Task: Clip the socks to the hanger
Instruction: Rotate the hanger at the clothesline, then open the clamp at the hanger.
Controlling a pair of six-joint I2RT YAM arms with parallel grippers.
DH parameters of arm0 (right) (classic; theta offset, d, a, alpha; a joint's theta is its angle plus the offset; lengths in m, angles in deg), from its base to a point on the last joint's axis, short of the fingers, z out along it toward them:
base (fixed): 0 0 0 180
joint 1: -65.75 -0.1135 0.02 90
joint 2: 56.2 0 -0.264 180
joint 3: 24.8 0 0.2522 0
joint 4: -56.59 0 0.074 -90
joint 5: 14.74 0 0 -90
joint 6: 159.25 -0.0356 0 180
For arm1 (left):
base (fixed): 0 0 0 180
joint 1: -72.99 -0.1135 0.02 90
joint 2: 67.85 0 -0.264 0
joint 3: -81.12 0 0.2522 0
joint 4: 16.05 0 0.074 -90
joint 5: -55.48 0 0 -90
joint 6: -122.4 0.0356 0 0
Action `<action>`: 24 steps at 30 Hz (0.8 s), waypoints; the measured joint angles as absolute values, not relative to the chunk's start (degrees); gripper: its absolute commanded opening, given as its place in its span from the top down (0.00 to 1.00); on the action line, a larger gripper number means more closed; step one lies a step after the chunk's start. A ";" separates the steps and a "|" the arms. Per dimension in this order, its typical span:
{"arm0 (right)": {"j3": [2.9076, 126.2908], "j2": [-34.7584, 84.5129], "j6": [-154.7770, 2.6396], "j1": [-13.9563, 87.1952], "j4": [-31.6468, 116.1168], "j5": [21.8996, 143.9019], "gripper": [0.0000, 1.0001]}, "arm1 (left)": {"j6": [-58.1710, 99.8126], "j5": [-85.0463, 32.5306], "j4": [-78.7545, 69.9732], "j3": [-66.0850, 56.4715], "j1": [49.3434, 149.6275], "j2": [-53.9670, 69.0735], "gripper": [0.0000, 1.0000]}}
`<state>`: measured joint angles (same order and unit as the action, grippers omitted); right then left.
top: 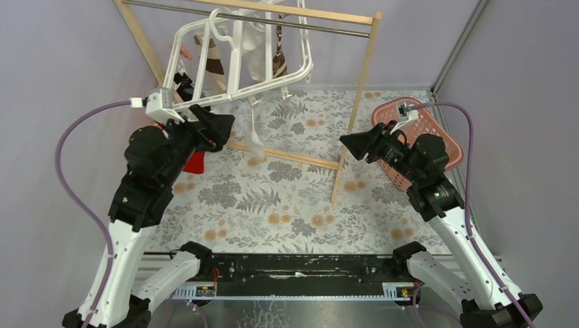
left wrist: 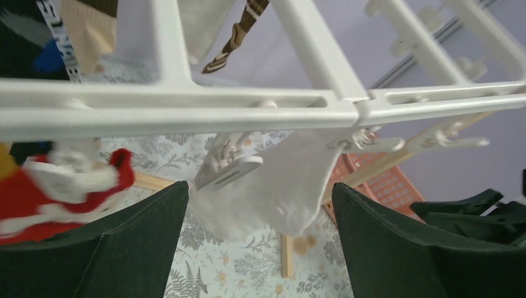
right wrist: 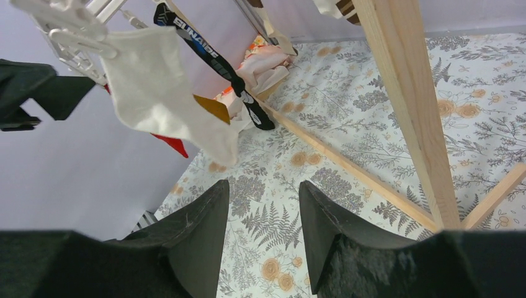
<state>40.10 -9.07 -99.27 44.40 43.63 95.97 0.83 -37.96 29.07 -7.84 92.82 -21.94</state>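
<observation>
At left, the left end effector [top: 217, 126] gapes empty just under the tilted white hanger [top: 235, 65], which hangs from a rail [top: 293, 22]. A white sock [left wrist: 279, 192] dangles from the hanger's near bar. It looks light and limp, best pinched at the cuff. At right, the right end effector [right wrist: 263, 230] is spread and empty above the counter [top: 273, 205].
</observation>
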 measured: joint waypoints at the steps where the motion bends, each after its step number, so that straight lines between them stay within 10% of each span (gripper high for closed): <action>1: 40.10 -9.07 -99.27 44.40 43.67 95.97 0.48 | 0.89 -37.17 28.72 -7.09 92.82 -20.81 0.07; 24: 48.10 -4.44 -100.26 44.34 46.08 102.77 0.46 | 4.89 -53.92 30.40 -7.92 92.82 -13.44 0.03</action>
<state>48.10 -4.44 -100.26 44.34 46.08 102.77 4.89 -53.92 30.40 -7.92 92.82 -13.44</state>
